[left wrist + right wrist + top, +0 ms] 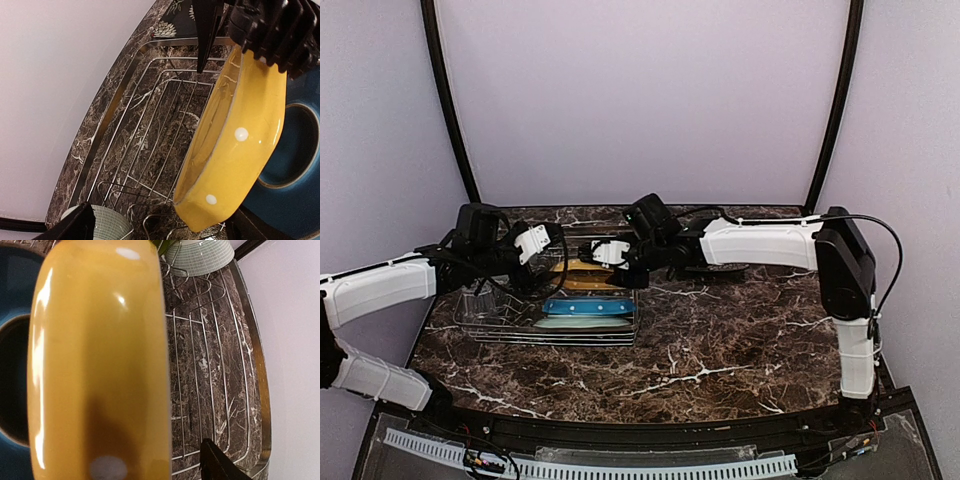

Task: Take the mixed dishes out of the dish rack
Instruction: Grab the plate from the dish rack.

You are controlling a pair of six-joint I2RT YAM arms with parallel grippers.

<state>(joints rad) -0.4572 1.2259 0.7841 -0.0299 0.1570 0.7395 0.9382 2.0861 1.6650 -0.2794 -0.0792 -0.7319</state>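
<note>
The silver wire dish rack (495,330) holds a yellow white-dotted plate (582,277) on edge, a blue plate (588,306) and a pale-green plate (582,323). In the left wrist view the yellow plate (235,145) stands tilted in front of the blue plate (295,160). My left gripper (542,250) is open, its fingers wide either side of the plate's lower end (160,230). My right gripper (597,252) sits astride the plate's upper rim (235,35). Its one visible finger (220,465) stands clear of the plate (100,365); the other is hidden.
A small pale-green gridded bowl (107,222) sits in the rack's corner, also in the right wrist view (200,255). A dark flower-patterned piece (167,27) lies beyond the rack. Upright tines (120,192) stand near the bowl. The back wall is close behind.
</note>
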